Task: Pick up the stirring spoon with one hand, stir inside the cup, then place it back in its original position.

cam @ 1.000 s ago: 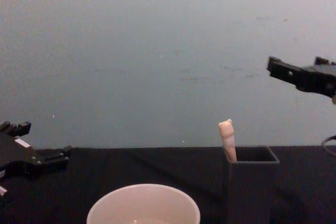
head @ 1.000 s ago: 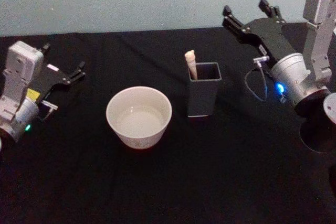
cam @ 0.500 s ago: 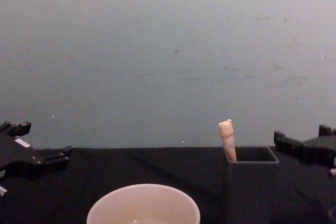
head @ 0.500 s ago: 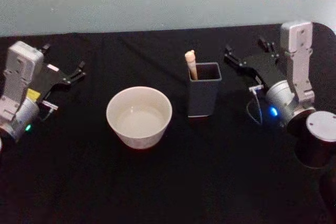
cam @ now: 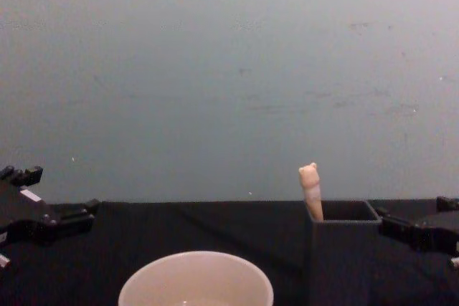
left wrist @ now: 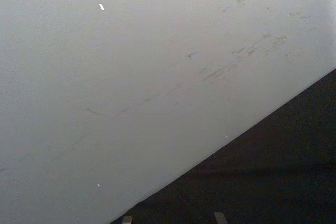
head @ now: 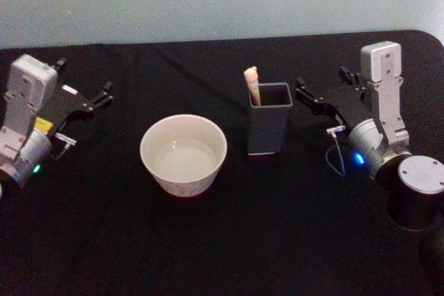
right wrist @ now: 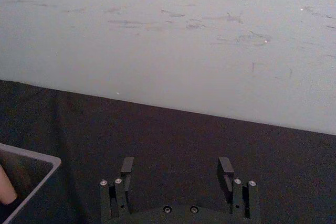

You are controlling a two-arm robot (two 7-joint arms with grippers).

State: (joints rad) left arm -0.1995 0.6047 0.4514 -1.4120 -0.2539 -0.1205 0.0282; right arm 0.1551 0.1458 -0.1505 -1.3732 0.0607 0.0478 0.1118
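The stirring spoon's cream handle (head: 252,85) stands in the dark grey box holder (head: 269,127) at the table's middle, leaning on its left wall; its stem and bowl are hidden inside. From the chest view the knobbed handle (cam: 310,187) pokes above the holder (cam: 343,249). The cream-white cup (head: 184,154) sits left of the holder, its rim (cam: 195,271) low in the chest view. My right gripper (head: 321,78) is open just right of the holder, nothing between its fingers (right wrist: 126,169). My left gripper (head: 83,77) rests open at the far left.
A black cloth (head: 229,240) covers the table, backed by a pale blue-grey wall (cam: 229,69). The right wrist view catches the holder's corner (right wrist: 31,174) beside the right gripper (right wrist: 176,170). Open cloth lies in front of the cup and holder.
My right arm has come down from high at the back right to hover above the table, close beside the holder's right side. The left arm, cup and spoon have not moved.
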